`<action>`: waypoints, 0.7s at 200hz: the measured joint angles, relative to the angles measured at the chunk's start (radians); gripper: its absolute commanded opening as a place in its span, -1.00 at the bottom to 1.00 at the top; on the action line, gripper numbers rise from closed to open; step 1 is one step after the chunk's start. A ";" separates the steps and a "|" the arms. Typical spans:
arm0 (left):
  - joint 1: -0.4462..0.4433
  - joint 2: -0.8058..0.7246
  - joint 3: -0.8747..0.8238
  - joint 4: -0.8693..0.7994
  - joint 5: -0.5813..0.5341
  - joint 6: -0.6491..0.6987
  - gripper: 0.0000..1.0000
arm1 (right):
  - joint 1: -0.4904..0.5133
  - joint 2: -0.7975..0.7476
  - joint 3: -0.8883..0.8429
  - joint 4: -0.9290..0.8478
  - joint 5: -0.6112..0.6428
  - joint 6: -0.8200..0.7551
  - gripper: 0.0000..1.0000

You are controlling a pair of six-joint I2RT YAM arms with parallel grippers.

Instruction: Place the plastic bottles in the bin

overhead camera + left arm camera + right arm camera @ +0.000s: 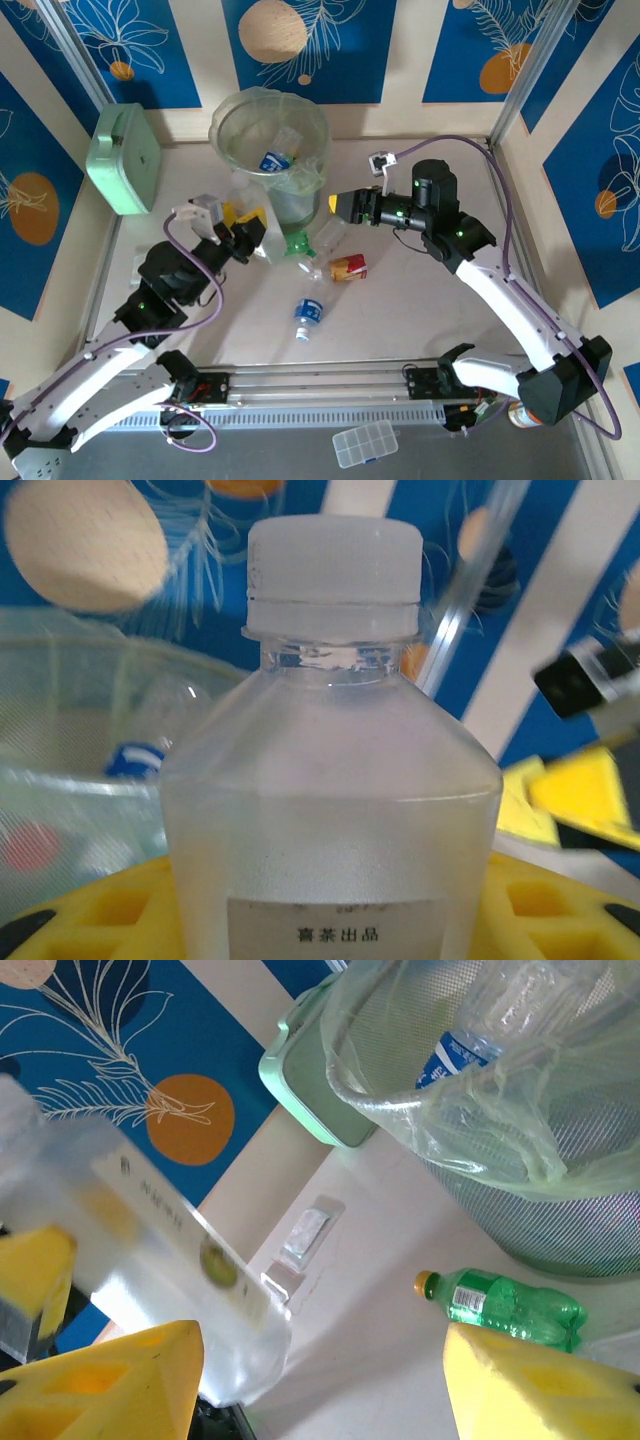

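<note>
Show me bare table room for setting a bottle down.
Widest bare patch: between the red item, the blue-labelled bottle and the right arm. A smaller one lies between the blue-labelled bottle and the left arm. Crowded in front of the bin, around the green bottle.

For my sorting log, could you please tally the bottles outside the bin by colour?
Green bottle: 1
Blue-labelled bottle: 1
Clear bottle on the table: at least 1
Frosted bottle in left gripper: 1
Total: at least 4
</note>
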 measured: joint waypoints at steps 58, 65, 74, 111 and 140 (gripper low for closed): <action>0.006 0.255 0.102 0.409 -0.222 0.310 -0.95 | 0.003 -0.006 0.061 -0.037 0.012 -0.073 0.31; 0.011 0.288 0.127 0.444 -0.232 0.348 -0.99 | 0.004 -0.009 0.061 -0.040 0.014 -0.079 0.31; 0.021 0.327 0.159 0.482 -0.236 0.393 -1.00 | 0.006 -0.012 0.061 -0.047 0.014 -0.082 0.32; 0.114 0.464 0.297 0.554 -0.219 0.466 -1.00 | 0.014 -0.031 0.058 -0.049 0.014 -0.081 0.31; 0.206 0.583 0.436 0.517 -0.232 0.468 -1.00 | 0.034 -0.050 0.035 -0.050 0.014 -0.080 0.31</action>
